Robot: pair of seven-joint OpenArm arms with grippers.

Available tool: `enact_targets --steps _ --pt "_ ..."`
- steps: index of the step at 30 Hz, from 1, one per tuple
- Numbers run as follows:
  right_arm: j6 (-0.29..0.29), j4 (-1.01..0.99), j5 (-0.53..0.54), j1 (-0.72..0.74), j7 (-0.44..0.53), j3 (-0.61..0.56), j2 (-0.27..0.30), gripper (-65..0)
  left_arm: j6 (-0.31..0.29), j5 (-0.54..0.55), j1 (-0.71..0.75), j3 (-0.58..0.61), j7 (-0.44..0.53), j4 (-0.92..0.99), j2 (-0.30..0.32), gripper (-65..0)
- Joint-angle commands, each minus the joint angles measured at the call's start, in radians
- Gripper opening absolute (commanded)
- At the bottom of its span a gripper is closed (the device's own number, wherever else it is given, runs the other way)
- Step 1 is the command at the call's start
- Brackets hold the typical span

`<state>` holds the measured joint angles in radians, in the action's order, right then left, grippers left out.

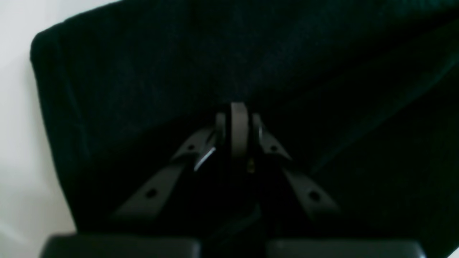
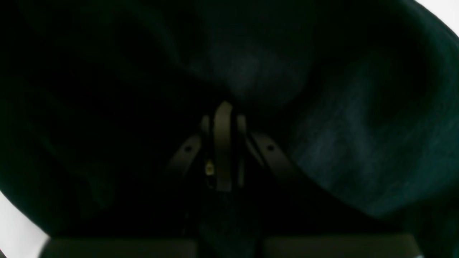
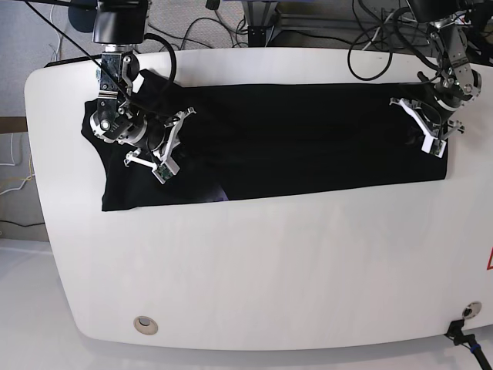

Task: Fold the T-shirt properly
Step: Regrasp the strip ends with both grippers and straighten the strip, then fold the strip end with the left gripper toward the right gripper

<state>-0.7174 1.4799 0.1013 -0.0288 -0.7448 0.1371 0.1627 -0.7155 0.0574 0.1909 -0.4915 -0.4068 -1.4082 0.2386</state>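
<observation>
The black T-shirt lies spread as a long band across the far half of the white table. My left gripper sits low on its right end, near the cloth's edge. In the left wrist view its fingertips are pressed together, shut on the T-shirt, with folds running out from them. My right gripper is on the shirt's left end, where the cloth widens. Its fingers are also shut on the T-shirt, which bulges around them and fills that view.
Cables and equipment crowd the floor behind the table's far edge. A round grommet hole sits near the front left corner. A strip of bare table shows beside the shirt's edge in the left wrist view.
</observation>
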Motion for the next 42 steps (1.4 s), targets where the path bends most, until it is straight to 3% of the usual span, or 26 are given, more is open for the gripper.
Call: enact_targets --steps 1,7,11,16,20,22,28,37,42 --pt "0.019 -0.017 -0.139 -0.032 -0.150 0.000 -0.013 -65.0 0.017 -0.024 -0.018 -0.005 -0.020 0.011 0.046 -65.0" --pt "0.019 -0.003 -0.139 -0.059 -0.147 -0.004 -0.050 -65.0 0.017 -0.020 -0.086 -0.005 -0.016 0.119 0.101 -65.0" --pt "0.019 -0.003 -0.139 -0.059 -0.147 -0.004 -0.071 -65.0 0.017 -0.012 -0.104 -0.009 -0.016 0.077 0.103 -65.0" --pt "0.019 -0.003 -0.139 -0.056 -0.147 -0.004 -0.071 -65.0 0.017 0.111 -0.097 -0.023 -0.053 -0.050 0.106 -65.0" --pt "0.019 -0.003 -0.139 -0.056 -0.147 -0.003 -0.070 -65.0 0.017 0.213 -0.097 -0.134 -0.172 -0.082 0.114 -29.0" --pt "0.019 -0.003 -0.139 -0.055 -0.147 -0.003 -0.070 -65.0 0.017 0.252 -0.098 -0.197 -0.234 -0.075 0.117 -20.7" --pt "0.019 -0.003 -0.139 -0.055 -0.146 -0.006 -0.070 -65.0 0.017 0.327 -0.104 -0.313 -0.346 0.054 0.144 -20.4" --pt "0.019 -0.003 -0.139 -0.055 -0.146 -0.007 -0.071 -65.0 0.017 0.330 -0.127 -0.210 -0.343 0.146 0.137 -20.4" --pt "0.019 -0.003 -0.139 -0.055 -0.146 -0.007 -0.073 -65.0 0.017 0.332 -0.132 -0.171 -0.343 0.171 0.103 -20.4"
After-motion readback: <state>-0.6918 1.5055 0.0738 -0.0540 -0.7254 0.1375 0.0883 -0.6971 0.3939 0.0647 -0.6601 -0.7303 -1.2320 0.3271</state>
